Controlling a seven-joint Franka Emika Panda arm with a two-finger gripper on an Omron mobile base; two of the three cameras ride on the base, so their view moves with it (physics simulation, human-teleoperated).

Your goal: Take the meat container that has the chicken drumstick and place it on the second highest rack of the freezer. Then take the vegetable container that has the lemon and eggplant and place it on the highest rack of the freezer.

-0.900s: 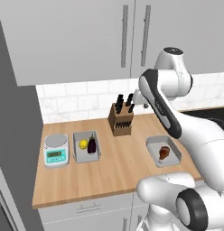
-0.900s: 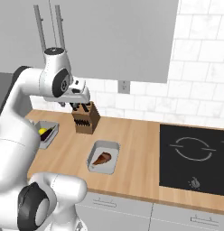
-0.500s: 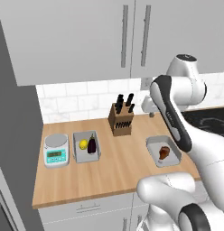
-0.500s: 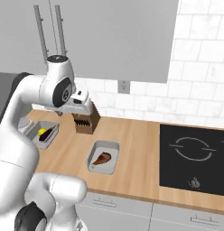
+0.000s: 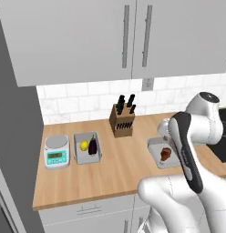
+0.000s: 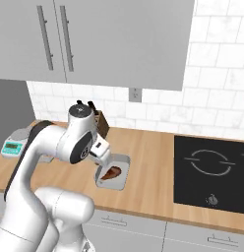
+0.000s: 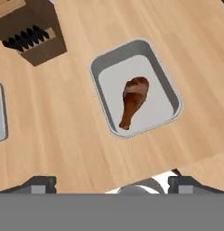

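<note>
looking straight down from the hand at the meat container point(image 7: 136, 88) — grey tray flat on the wooden counter point(image 7: 64, 135), chicken drumstick point(image 7: 133, 101) lying loose in its middle, thick end toward the top of the hand view. gripper point(image 7: 111, 184) hovering above, fingertips point(image 7: 39, 184) spread wide at either side of the frame's bottom, clamped on nothing, clear of the tray. knife block point(image 7: 30, 31) up in the corner, apart from the tray.

from the left base view: same tray point(image 5: 156, 148) partly tucked behind the white arm, drumstick point(image 5: 165, 154) showing. further along the counter point(image 5: 110, 173) — vegetable container point(image 5: 87, 148) holding the lemon point(image 5: 84, 145) and the eggplant point(image 5: 93, 146) side by side, kitchen scale point(image 5: 57, 151) just beside it, knife block point(image 5: 122, 118) back by the tiled wall.

from the right base view: tray point(image 6: 114, 172) near the front edge, black cooktop point(image 6: 211, 173) well off to the side.
</note>
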